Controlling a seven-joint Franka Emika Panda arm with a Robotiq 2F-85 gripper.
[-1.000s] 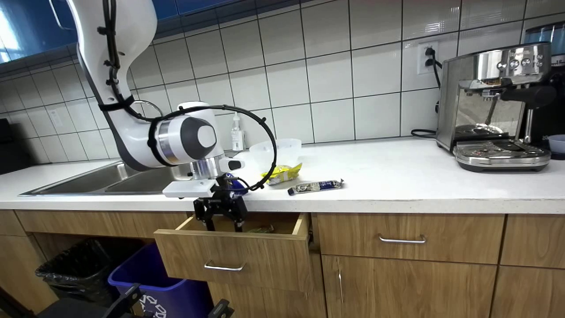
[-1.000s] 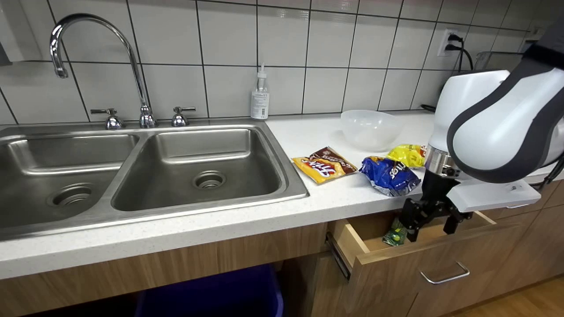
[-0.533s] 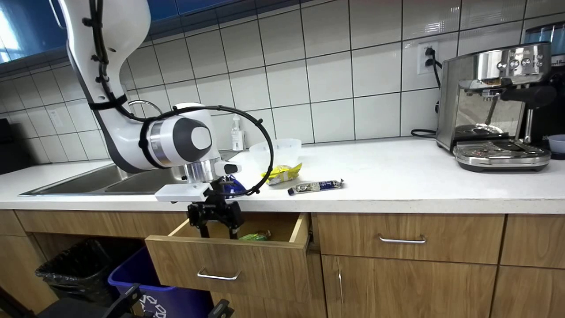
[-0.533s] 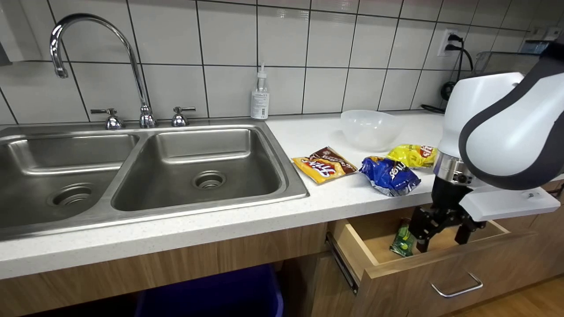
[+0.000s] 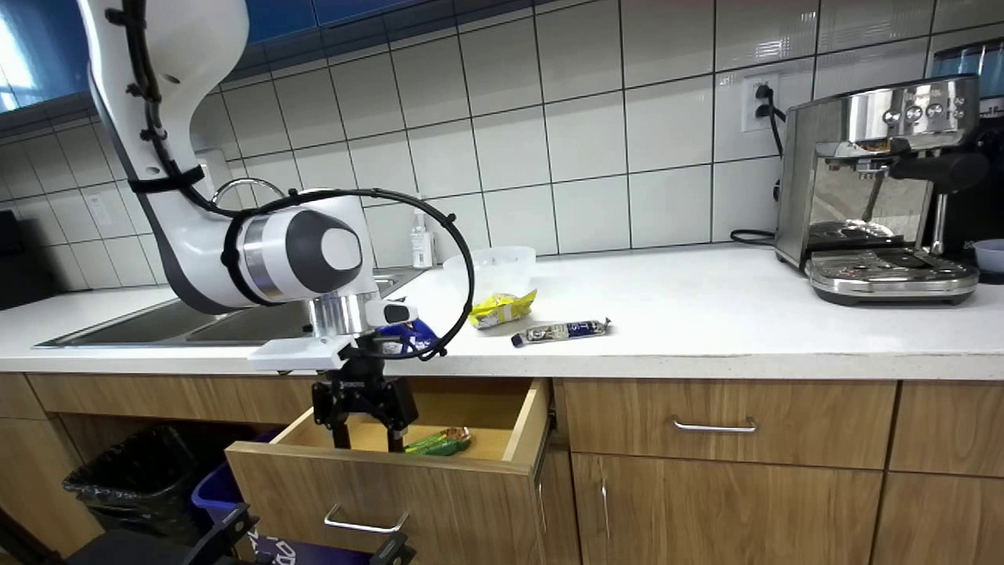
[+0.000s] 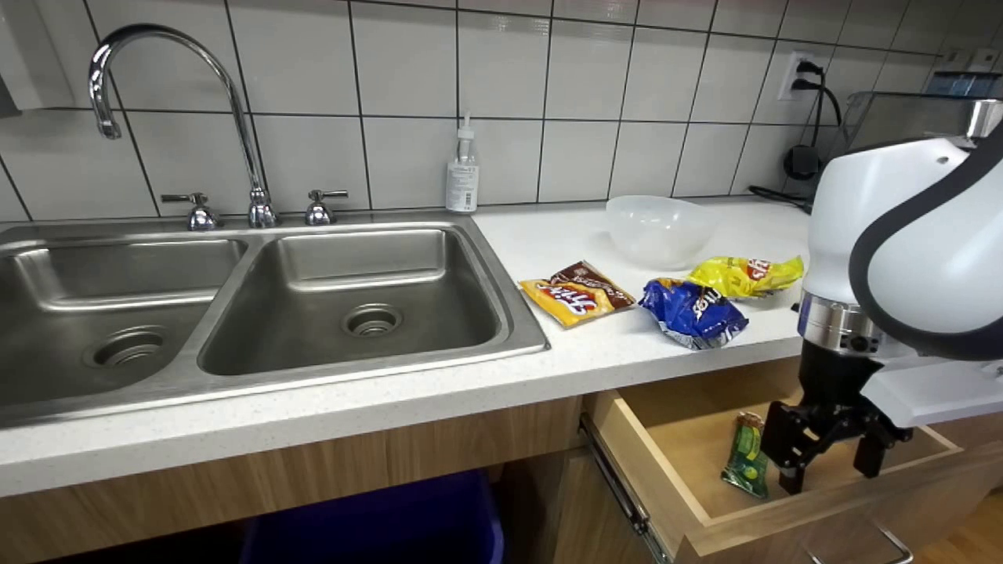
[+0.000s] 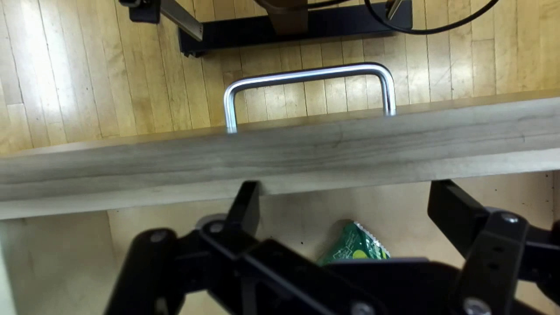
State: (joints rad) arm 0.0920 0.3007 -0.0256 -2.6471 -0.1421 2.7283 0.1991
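Since the earlier frames, the drawer [image 5: 439, 502] has slid farther out of the cabinet [image 5: 729, 510], and my gripper [image 6: 828, 473] has travelled outward with it; the green packet [image 6: 746, 458] on the drawer floor has come along too. My jaws are spread wide and hold nothing. Both fingertips [image 7: 250, 194] reach down inside the drawer and, in the wrist view, line up with the inner edge of its front panel; whether they touch that panel I cannot say. The green packet lies behind my fingertips, toward the cabinet, partly covered by my gripper in the wrist view.

Drawer floor shows between me and both side walls. Past the front panel, the metal handle [image 7: 306, 77] juts out over the wooden floor [image 7: 87, 65], where a black base [image 7: 236, 37] stands beyond it. The front edge of the counter [image 5: 682, 306] crosses above the drawer's back end.

Near that edge sit a blue bag [image 6: 693, 313], a yellow bag [image 6: 744, 276] just behind it and, in an exterior view, a wrapped bar [image 5: 561, 332]. A translucent bowl [image 6: 658, 235] stands farther back, and an orange-and-brown packet [image 6: 578, 294] lies just beside the side rim of the sink [image 6: 508, 305]. An espresso machine [image 5: 802, 188] stands well apart, toward the counter's back edge. Low down, the drawer front hides part of a blue bin [image 5: 213, 493].
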